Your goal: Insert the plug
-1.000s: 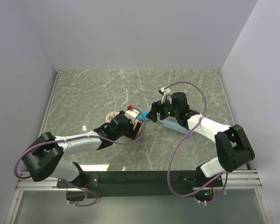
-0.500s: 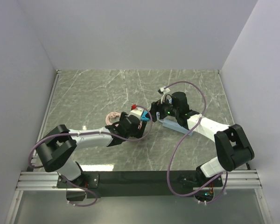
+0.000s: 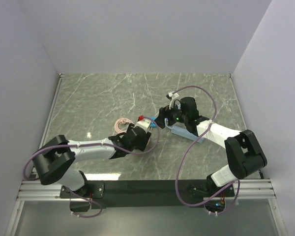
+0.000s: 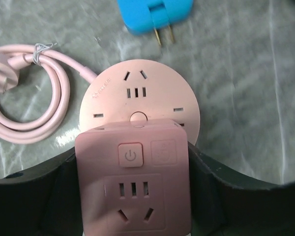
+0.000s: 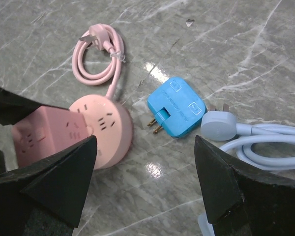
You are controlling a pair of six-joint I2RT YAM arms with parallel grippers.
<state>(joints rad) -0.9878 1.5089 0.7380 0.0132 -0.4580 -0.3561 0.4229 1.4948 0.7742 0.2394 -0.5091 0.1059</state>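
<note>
- While the right gripper (image 5: 145,142) hangs wide open with nothing in it, the plug (image 5: 177,105) lies flat on the table (image 3: 98,98) at the centre of the right wrist view, framed by the two fingers but touched by neither.
- Its long axis there runs from upper right to lower left, and its two prongs point lower left at the round base (image 5: 105,130) of the cube (image 5: 42,135).
- In the left wrist view the plug sits at the top edge, with its prongs pointing down at the base and a gap between them.
- The left gripper (image 4: 132,162) is partly closed on the cube, with a finger against each side.
- Count: one plug with two prongs, and one cube with one base.
- Cords: one coiled pink cord (image 4: 24,108) at the left of the left wrist view, and one pale cord (image 5: 275,129) whose grey head lies just right of the plug.
</note>
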